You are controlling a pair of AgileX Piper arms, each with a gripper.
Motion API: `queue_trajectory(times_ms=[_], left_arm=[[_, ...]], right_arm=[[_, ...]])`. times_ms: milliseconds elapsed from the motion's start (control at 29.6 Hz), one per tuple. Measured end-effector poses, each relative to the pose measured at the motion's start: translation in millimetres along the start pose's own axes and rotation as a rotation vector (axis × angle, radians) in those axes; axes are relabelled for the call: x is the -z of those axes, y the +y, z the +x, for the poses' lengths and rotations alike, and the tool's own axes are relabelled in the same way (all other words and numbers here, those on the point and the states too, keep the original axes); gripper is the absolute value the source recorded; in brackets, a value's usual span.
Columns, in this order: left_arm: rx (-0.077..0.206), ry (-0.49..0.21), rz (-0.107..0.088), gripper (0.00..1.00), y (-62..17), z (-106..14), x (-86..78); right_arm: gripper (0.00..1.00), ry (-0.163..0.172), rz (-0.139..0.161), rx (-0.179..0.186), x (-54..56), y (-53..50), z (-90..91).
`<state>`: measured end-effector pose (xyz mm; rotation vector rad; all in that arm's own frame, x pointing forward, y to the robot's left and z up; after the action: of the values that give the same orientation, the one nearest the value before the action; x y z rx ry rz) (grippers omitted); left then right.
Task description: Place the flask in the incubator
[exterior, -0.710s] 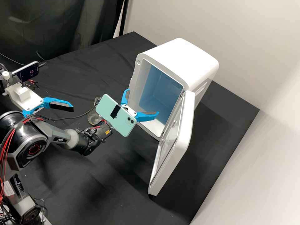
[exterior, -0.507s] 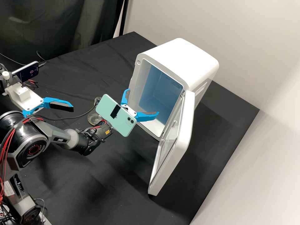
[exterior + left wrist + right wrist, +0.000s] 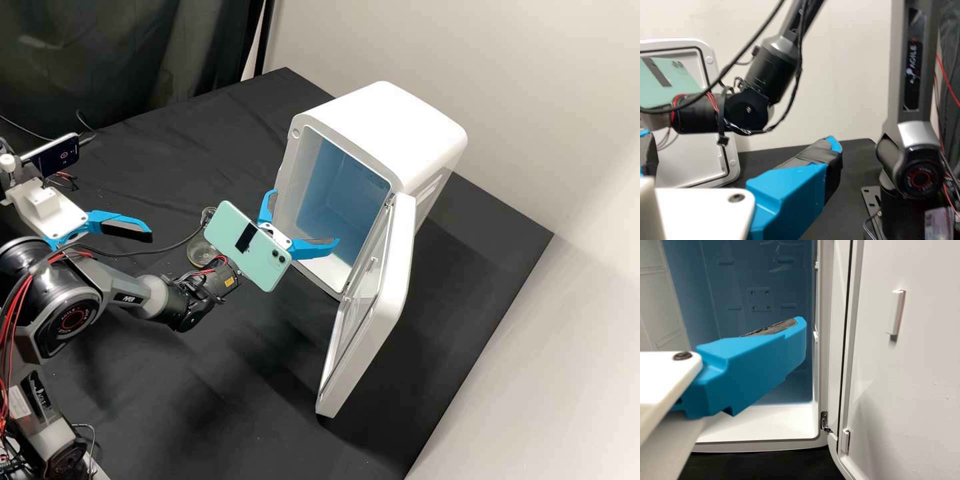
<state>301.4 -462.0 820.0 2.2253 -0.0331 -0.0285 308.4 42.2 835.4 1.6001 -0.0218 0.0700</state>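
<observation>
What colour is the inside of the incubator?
Light blue, inside the white incubator; right wrist view shows it best.

Lab, black bench (image 3: 200,133), white incubator (image 3: 393,127)

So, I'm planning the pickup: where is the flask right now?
In the high view the clear flask sits on the black bench, partly hidden behind the mint phone, to the picture's left of the open incubator.
</observation>
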Motion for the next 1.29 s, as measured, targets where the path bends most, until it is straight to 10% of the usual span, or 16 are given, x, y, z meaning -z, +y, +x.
queue_trajectory(times_ms=[237, 406, 812, 1082, 1285], left_arm=[[0.037, 0.015, 0.021, 1.00, -6.6, -24.7, 9.7], [0.063, 0.052, 0.002, 1.00, -15.0, -42.9, 21.0], [0.009, 0.115, -0.033, 1.00, -18.4, -96.3, 58.0], [-0.036, 0.199, -0.018, 1.00, -9.7, -130.9, 79.3], [-0.012, 0.240, 0.000, 1.00, -14.4, -143.4, 88.4]], right_arm=[[1.00, 0.000, 0.000, 0.000, 0.0, 0.0, 0.0], [1.00, 0.000, 0.000, 0.000, 0.0, 0.0, 0.0], [1.00, 0.000, 0.000, 0.000, 0.0, 0.0, 0.0], [1.00, 0.000, 0.000, 0.000, 0.0, 0.0, 0.0], [1.00, 0.000, 0.000, 0.000, 0.0, 0.0, 0.0]])
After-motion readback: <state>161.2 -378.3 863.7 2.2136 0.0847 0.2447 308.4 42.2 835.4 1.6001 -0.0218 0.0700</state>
